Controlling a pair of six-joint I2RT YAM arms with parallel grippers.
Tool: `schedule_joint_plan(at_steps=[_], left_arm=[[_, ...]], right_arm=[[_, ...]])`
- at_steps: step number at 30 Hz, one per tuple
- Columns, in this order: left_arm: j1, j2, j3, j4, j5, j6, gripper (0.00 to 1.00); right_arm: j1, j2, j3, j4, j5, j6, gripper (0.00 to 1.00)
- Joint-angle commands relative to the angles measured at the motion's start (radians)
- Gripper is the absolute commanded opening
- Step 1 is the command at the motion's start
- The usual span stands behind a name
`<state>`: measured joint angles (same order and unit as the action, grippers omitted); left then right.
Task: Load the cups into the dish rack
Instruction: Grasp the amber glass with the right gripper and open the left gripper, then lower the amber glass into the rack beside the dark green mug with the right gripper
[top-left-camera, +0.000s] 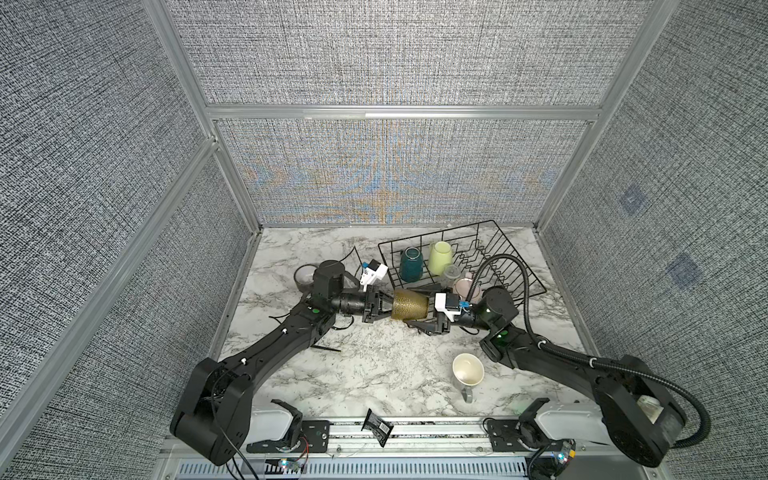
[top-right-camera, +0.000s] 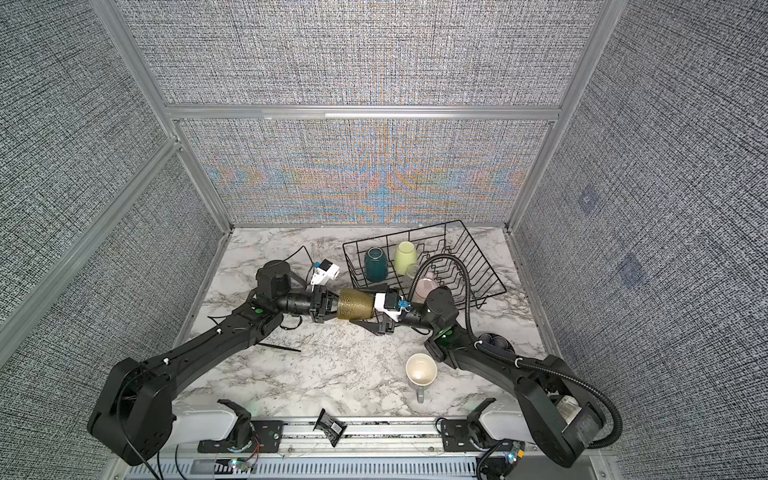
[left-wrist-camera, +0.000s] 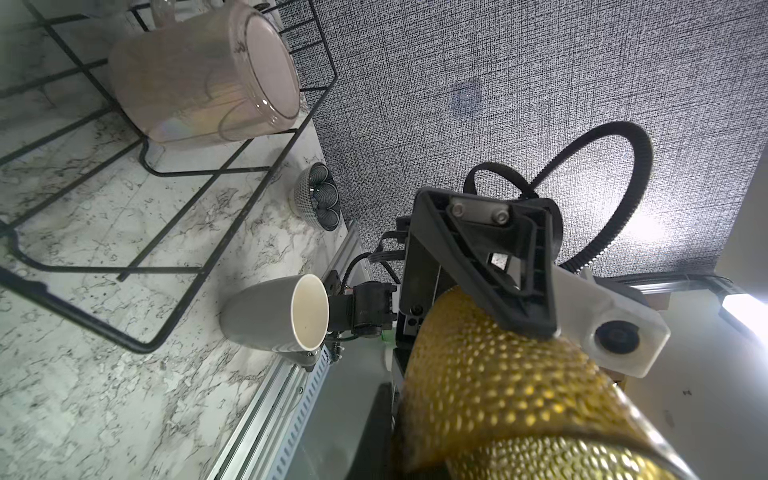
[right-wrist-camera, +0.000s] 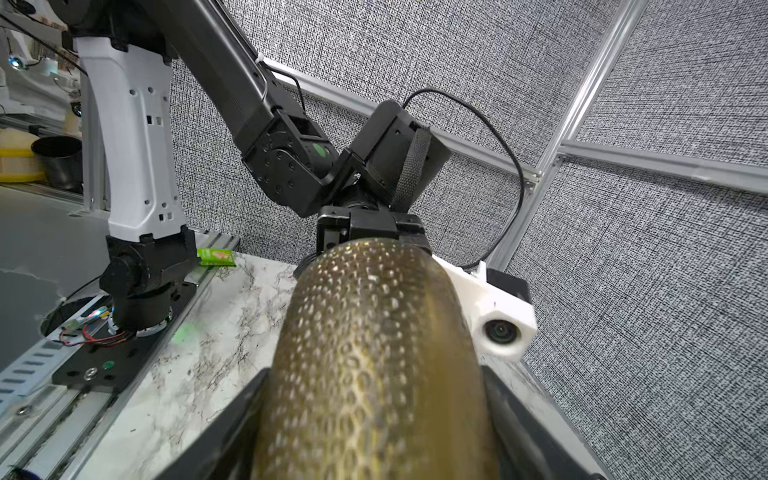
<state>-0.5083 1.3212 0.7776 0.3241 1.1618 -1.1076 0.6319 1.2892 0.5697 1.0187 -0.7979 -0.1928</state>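
left end effector clamping amber glass tumbler beside dish rack rim, right end effector straddling it, grip unclear, open desk stretching in front

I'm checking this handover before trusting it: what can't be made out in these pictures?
- Whether the right gripper presses the amber glass tumbler: right wrist view, blurred tumbler fills the lower middle, fingertips blurred on both sides of it.
- The small clear glass: both top views, too small to tell upright or tipped.
- The black tape roll: a top view, the left arm covers part.
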Motion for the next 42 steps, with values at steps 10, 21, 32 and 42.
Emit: schedule_joint_plan(at_steps=[10,21,32,42], left_arm=[[0.052,-0.033,0.091,-0.34,-0.075,0.25,0.63],[0.215,-0.097,0.019,-0.473,-0.22,0.309,0.74],[0.215,-0.098,-0.046,-0.497,-0.32,0.315,0.73],[0.216,-0.153,-0.047,-0.58,-0.388,0.354,0.72]], right_arm=[[-0.072,-0.066,0.131,-0.452,0.007,-0.065,0.65],[-0.123,0.009,0.463,-1.255,0.278,-0.151,0.65],[-0.112,0.28,0.833,-1.718,0.6,0.05,0.64],[-0.033,0.469,1.015,-1.849,0.798,0.092,0.64]])
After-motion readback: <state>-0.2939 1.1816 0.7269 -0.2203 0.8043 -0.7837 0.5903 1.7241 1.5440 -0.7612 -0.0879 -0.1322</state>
